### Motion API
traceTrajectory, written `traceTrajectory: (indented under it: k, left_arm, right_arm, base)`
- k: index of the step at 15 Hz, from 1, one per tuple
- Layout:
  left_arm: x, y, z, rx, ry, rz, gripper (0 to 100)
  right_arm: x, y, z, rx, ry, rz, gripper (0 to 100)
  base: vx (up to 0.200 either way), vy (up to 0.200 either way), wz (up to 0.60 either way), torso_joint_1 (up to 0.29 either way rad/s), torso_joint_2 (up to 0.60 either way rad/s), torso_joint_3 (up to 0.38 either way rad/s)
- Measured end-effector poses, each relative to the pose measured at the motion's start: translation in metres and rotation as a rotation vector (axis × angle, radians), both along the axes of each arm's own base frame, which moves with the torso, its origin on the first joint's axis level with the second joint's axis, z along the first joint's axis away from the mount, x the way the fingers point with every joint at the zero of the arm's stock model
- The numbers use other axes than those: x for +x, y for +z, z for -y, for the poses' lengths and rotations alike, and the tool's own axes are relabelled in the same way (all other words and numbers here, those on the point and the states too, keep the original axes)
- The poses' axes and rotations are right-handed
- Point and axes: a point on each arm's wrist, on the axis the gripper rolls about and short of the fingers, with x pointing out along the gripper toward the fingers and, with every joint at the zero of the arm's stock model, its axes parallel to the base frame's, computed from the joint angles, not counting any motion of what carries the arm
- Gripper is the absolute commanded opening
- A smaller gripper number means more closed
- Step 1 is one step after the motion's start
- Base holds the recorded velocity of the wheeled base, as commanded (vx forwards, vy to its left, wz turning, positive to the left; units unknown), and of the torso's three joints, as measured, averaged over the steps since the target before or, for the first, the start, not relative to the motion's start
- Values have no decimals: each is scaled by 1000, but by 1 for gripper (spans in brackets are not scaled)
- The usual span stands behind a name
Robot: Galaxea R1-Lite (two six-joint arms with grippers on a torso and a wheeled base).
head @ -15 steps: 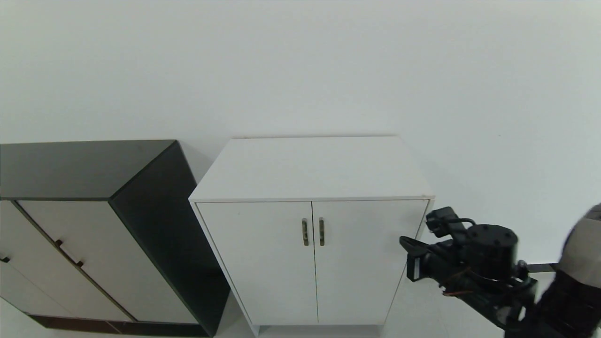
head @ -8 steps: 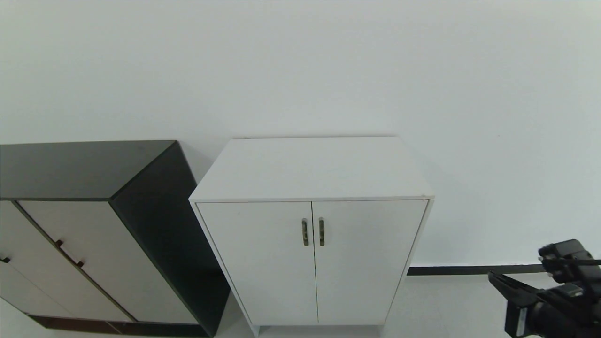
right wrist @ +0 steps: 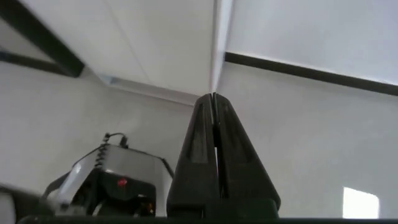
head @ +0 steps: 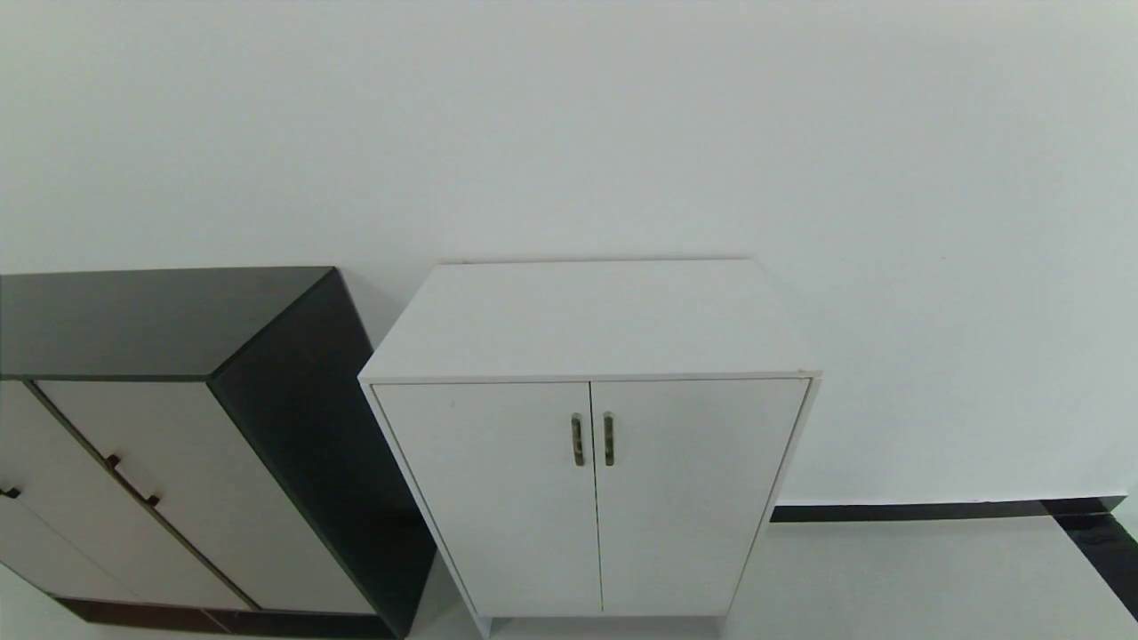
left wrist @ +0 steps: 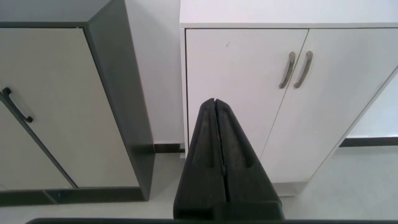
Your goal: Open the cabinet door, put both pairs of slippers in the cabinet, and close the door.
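A black cabinet (head: 298,427) stands just beside the closed white cabinet (head: 498,498).

2 cabinets: white cabinet (head: 587,320), dark cabinet (head: 160,320). White one: 2 doors (left door (head: 489,507), right door (head: 685,507)), 2 handles (left handle (head: 577,439), right handle (head: 609,438)). 2 grippers: left gripper (left wrist: 215,107), right gripper (right wrist: 214,99).

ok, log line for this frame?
white cabinet: both doors shut | door handles: nothing on them | left gripper: shut, empty, facing cabinet | right gripper: shut, empty
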Motion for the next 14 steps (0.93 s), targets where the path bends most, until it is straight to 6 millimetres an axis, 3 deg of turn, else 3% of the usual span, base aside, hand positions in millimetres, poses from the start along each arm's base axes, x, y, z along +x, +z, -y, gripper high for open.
traceTrajectory:
  k: [2,4,11,14]
  left_arm:
    - [0,0,0,2,-1,0,0]
    - [0,0,0,3,-1,0,0]
    - [0,0,0,2,-1,0,0]
    - [0,0,0,4,-1,1,0]
  right_arm:
    - [-17,-11,6,-7,116,-12,0]
    - [-22,-11,9,6,117,46,0]
    - [-38,-12,13,40,-251,257,0]
    - [-46,-13,12,38,-310,361,0]
  base:
    - [0,0,0,0,0,0]
    - [0,0,0,0,0,0]
    - [0,0,0,0,0,0]
    - [0,0,0,0,0,0]
